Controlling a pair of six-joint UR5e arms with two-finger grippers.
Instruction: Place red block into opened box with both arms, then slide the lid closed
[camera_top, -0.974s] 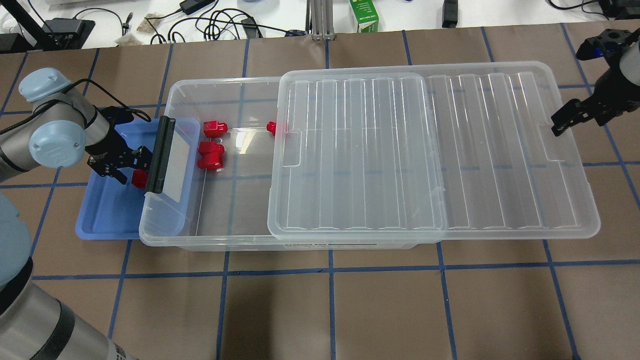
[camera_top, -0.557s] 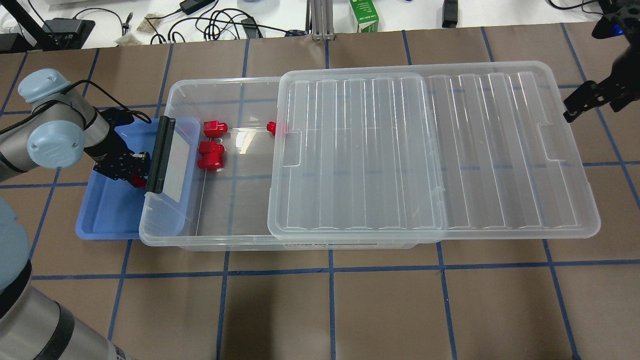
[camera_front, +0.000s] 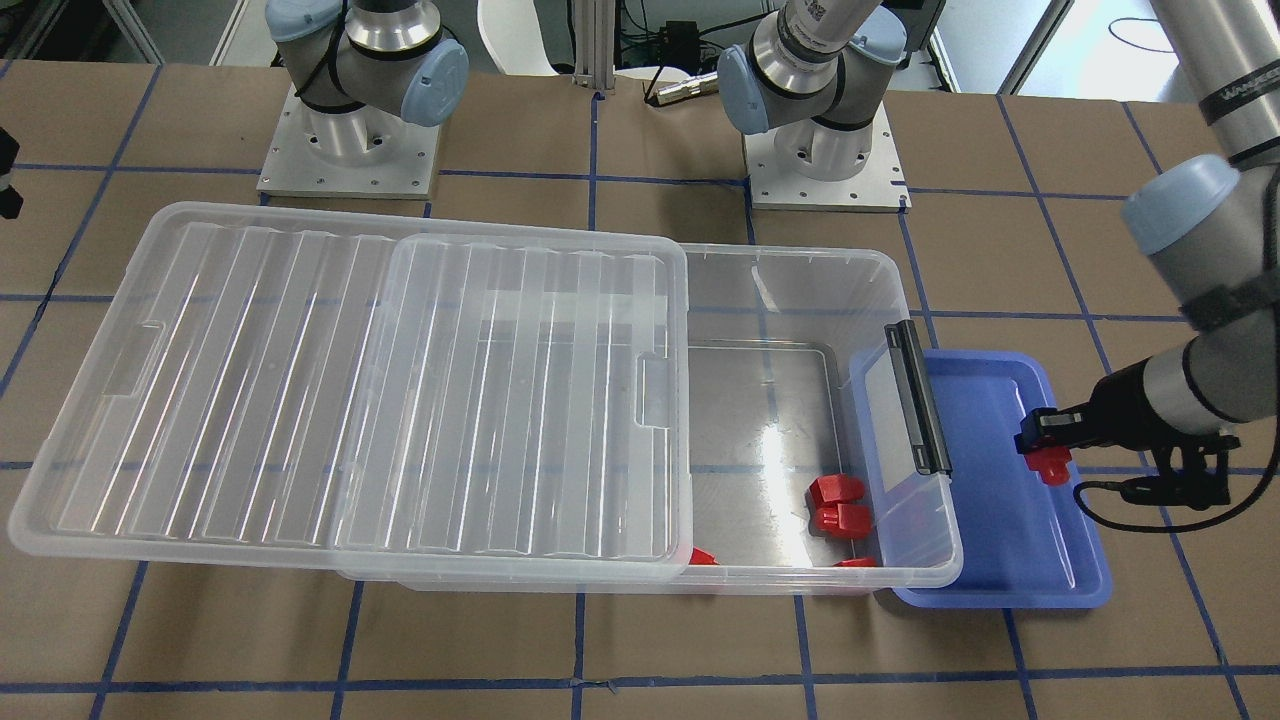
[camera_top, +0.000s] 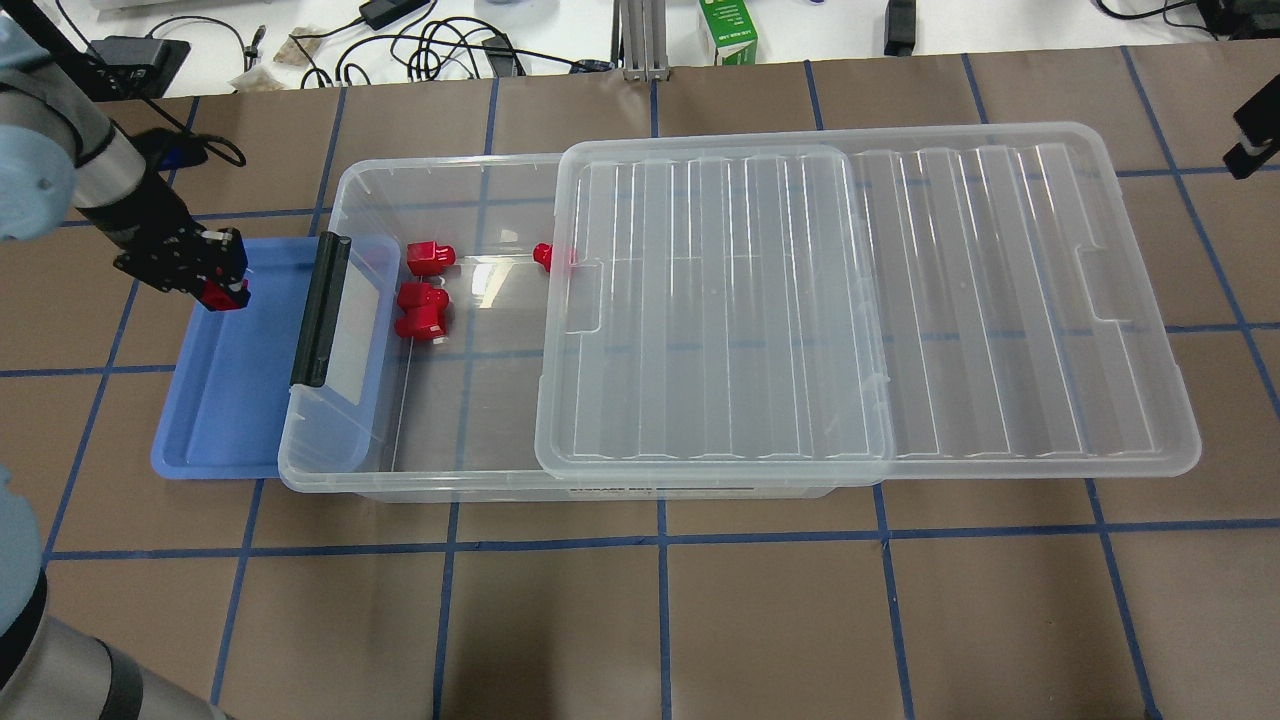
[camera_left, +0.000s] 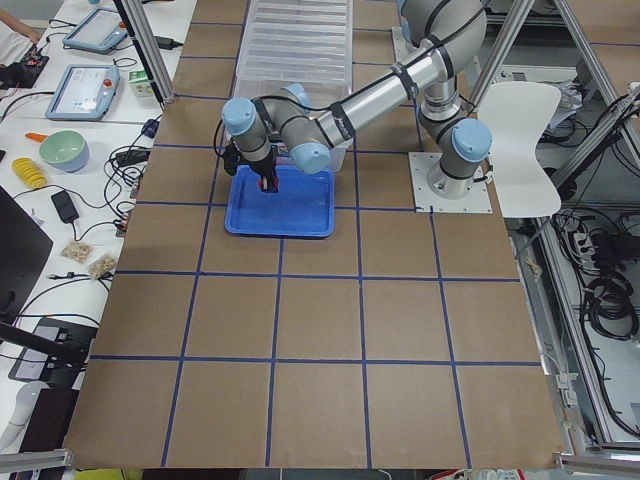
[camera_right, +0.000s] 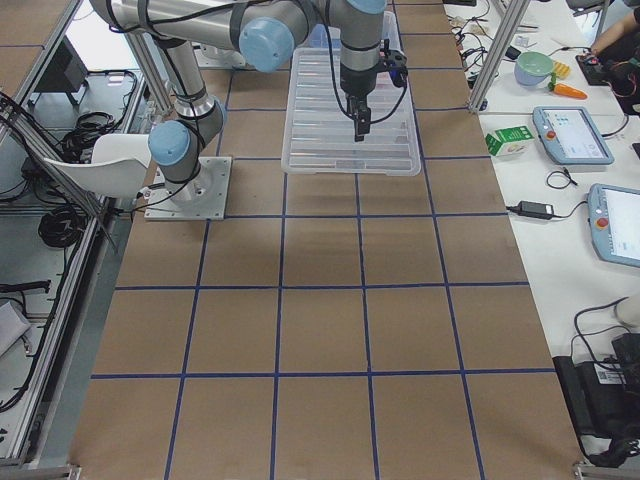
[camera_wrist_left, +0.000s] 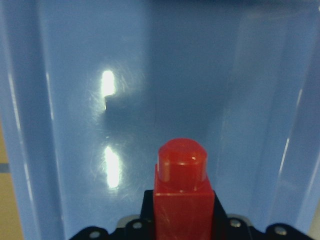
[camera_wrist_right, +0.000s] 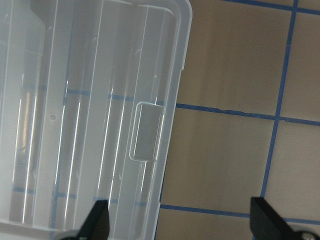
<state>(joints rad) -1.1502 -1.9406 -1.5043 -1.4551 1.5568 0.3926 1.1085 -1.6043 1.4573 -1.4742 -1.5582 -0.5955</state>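
Note:
My left gripper (camera_top: 224, 283) is shut on a red block (camera_wrist_left: 182, 190) and holds it above the far left part of the blue tray (camera_top: 215, 420); the held red block (camera_front: 1048, 466) points down. The clear box (camera_top: 440, 485) lies open at its left end, with four red blocks (camera_top: 422, 310) on its floor. Its lid (camera_top: 720, 300) is slid to the right and overhangs the table. My right gripper (camera_wrist_right: 182, 222) hangs open above the lid's right edge, holding nothing.
The box's black clip bar (camera_top: 320, 310) overlaps the blue tray's right side. Cables and a green carton (camera_top: 728, 32) lie on the white bench beyond the table. Brown table surface with blue tape lines runs in front of the box.
My left gripper shut on a red block in the tray, then lifted it up and toward the tray's far left corner. The right gripper rose and drew back to the right edge of view.

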